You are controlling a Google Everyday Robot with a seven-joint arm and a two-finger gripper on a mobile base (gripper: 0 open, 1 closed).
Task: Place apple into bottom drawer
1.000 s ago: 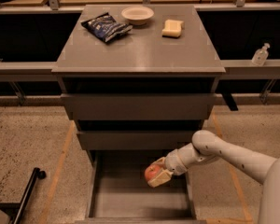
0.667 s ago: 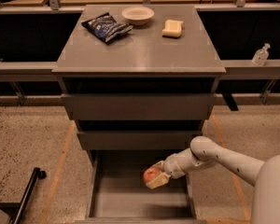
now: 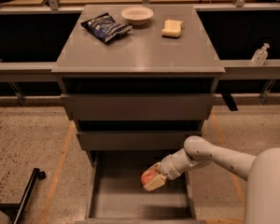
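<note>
The bottom drawer (image 3: 130,204) is pulled open at the foot of the grey cabinet, a deep grey box with a bare floor. My gripper (image 3: 153,178) reaches down into it from the right on a white arm and is shut on the apple (image 3: 148,176), red-orange with a paler patch. The apple is held over the right part of the drawer, a little above its floor. One pale finger (image 3: 155,183) lies across the apple's lower right side.
The two upper drawers (image 3: 137,107) are closed. On the cabinet top lie a dark snack bag (image 3: 106,27), a white bowl (image 3: 137,15) and a pale yellow sponge (image 3: 172,28). A clear bottle (image 3: 260,55) stands on the right ledge. A black wheeled base (image 3: 30,190) is at lower left.
The gripper with the apple has moved slightly lower and to the left inside the open drawer. The rest is unchanged.
</note>
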